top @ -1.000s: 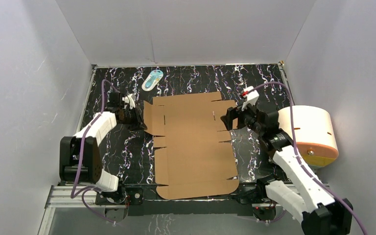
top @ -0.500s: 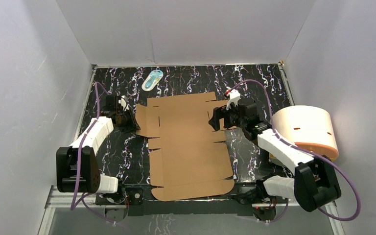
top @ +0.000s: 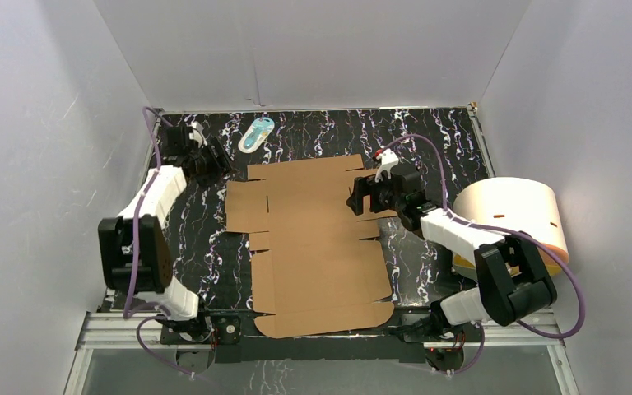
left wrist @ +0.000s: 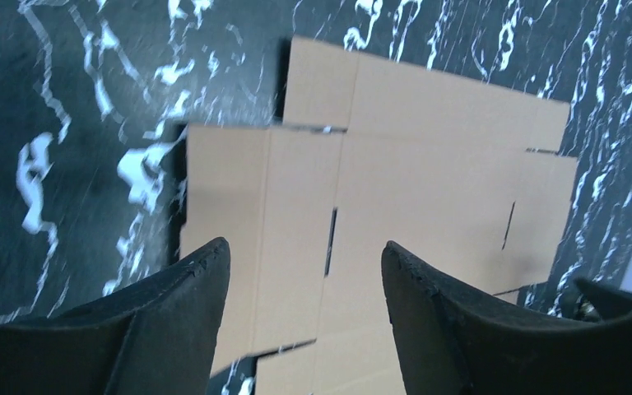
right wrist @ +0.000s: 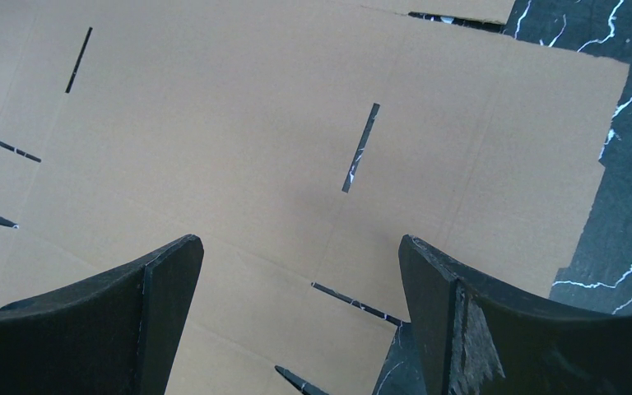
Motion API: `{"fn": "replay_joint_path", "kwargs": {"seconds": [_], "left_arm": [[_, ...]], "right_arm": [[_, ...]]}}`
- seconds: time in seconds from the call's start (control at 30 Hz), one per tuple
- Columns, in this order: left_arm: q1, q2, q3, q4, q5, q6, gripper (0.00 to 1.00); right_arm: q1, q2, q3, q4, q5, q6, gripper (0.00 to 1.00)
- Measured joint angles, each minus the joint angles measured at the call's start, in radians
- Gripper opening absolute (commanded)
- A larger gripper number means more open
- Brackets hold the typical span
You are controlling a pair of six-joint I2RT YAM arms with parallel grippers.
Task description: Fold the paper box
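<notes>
The paper box (top: 317,247) is a flat brown cardboard sheet with flaps and slits, lying unfolded on the black marbled table (top: 436,140). My left gripper (top: 216,169) is off the sheet's far-left corner, open and empty. In the left wrist view the sheet's left flap (left wrist: 255,214) lies flat below and beyond that gripper (left wrist: 304,245). My right gripper (top: 360,197) hovers over the sheet's right edge, open wide. In the right wrist view a slit (right wrist: 360,148) and the edge notches show between the fingers of this gripper (right wrist: 300,239), which hold nothing.
A cream cylinder with an orange base (top: 510,222) lies at the table's right side behind the right arm. A small white-and-blue oval item (top: 256,133) rests near the back wall. White walls close in the left, back and right sides.
My left gripper opened, let go of the sheet's left flap and drew back toward the far-left corner. The sheet slid a little left. My right gripper moved left over the sheet's right edge.
</notes>
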Motion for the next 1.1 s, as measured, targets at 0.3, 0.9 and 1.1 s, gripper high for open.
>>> {"fn": "replay_joint_path", "kwargs": {"seconds": [0.3, 0.9, 1.1], "left_arm": [[0.006, 0.375, 0.209, 0.049, 0.103, -0.049, 0.68], [0.003, 0.594, 0.387, 0.057, 0.179, -0.054, 0.69], [-0.006, 0.606, 0.400, 0.060, 0.192, -0.055, 0.65]], "right_arm": [[0.000, 0.050, -0.001, 0.049, -0.001, 0.014, 0.99], [0.000, 0.161, -0.002, 0.084, -0.021, 0.023, 0.99], [0.000, 0.188, -0.002, 0.083, -0.013, 0.023, 0.99]]}}
